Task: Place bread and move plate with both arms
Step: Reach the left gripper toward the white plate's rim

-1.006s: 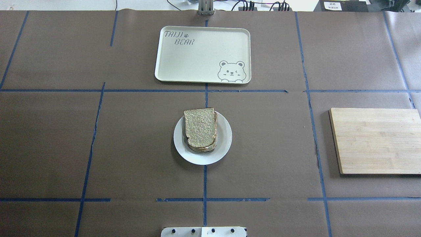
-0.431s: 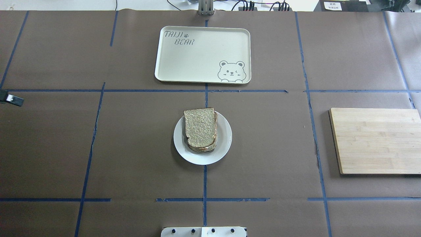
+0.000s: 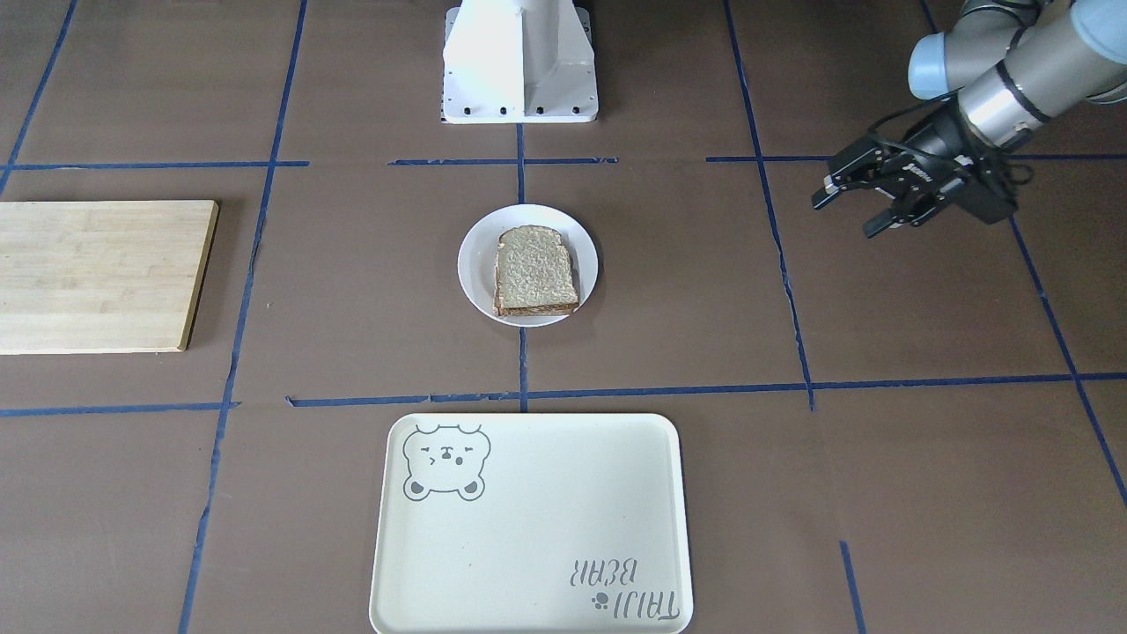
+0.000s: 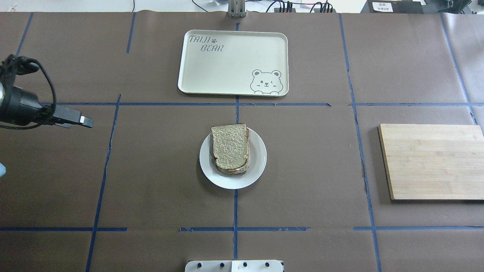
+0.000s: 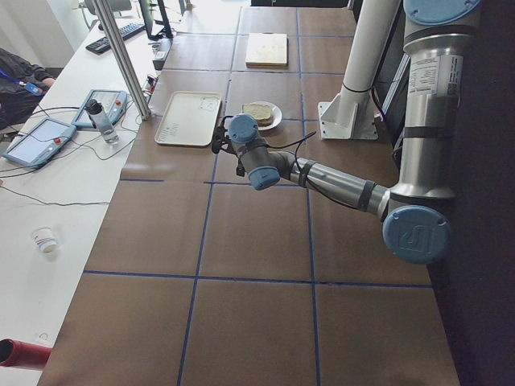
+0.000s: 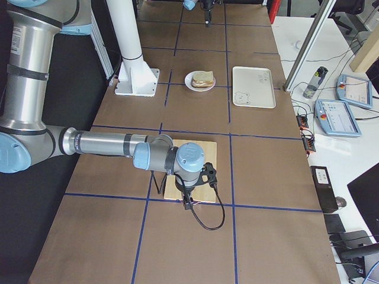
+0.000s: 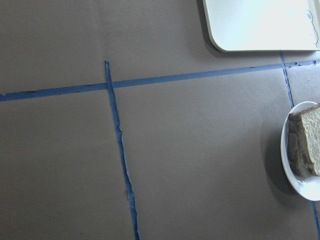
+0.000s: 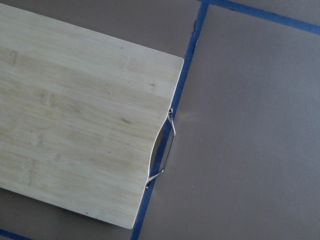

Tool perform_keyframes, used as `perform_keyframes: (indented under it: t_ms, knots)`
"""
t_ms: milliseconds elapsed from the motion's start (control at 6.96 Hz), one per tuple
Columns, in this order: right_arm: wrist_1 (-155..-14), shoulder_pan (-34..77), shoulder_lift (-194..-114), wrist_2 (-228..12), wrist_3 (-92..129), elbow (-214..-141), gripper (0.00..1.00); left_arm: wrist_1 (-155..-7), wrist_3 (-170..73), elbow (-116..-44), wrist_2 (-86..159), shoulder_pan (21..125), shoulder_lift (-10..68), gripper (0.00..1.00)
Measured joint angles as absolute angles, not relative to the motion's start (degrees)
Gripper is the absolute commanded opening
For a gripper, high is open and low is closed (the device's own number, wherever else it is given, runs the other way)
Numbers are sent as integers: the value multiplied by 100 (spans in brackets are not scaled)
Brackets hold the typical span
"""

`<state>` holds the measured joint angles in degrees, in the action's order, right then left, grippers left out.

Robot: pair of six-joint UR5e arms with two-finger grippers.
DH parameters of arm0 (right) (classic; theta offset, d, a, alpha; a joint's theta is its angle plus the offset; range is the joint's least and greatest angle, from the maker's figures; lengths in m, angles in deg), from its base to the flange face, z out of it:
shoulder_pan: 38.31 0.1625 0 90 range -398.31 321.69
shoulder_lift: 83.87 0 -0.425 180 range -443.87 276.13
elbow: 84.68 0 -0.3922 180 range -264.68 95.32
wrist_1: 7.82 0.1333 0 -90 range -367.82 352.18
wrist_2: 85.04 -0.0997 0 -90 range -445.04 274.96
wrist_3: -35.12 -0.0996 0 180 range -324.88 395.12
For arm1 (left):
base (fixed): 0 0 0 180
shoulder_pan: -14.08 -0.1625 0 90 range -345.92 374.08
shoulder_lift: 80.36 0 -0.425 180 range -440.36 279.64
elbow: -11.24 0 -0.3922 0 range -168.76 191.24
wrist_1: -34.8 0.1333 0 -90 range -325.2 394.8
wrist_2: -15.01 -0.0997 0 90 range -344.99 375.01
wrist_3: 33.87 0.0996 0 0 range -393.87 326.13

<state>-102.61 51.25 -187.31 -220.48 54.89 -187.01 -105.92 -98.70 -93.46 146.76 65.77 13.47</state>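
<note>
The bread (image 4: 230,146) lies pale face up on a second slice on the small white plate (image 4: 258,163) at the table's middle, also seen from the front as bread (image 3: 535,269) on plate (image 3: 475,264). My left gripper (image 3: 845,214) hovers open and empty well off to the plate's side, and from overhead the left gripper (image 4: 85,121) points toward the plate from the left edge. In the left wrist view the plate (image 7: 292,172) sits at the right border. My right gripper (image 6: 187,202) hangs over the wooden board's near edge; I cannot tell whether it is open or closed.
A cream tray with a bear drawing (image 4: 232,62) lies beyond the plate. A wooden cutting board (image 4: 431,160) with a metal handle (image 8: 165,150) sits on the right. The white robot base (image 3: 519,62) stands on the near side of the plate. Blue tape lines cross the brown table cover.
My left arm has come into the overhead view from the left edge and moved rightward toward the middle. Bread, plate, tray and board have stayed put.
</note>
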Motion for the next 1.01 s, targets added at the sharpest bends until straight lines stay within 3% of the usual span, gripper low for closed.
perform_keyframes:
  t_ms: [431,719,862,1006]
  knots:
    - [-10257,5125,-18732,-22057,5490,-18699,100,-12175,-11580,-8597,12251,4867,2217,100]
    - [-10257,5125,-18732,-22059,5490,-18691,100,-12667,-12081,-8067,11650,4328,2790,99]
    - [-10257,5125,-18732,-22063,5490,-18690,100,-12835,-12151,-7858,11441,4115,2969,90]
    - [-10257,5125,-18732,-22065,5490,-18690,100,-13037,-12173,-7708,11294,3937,3056,86]
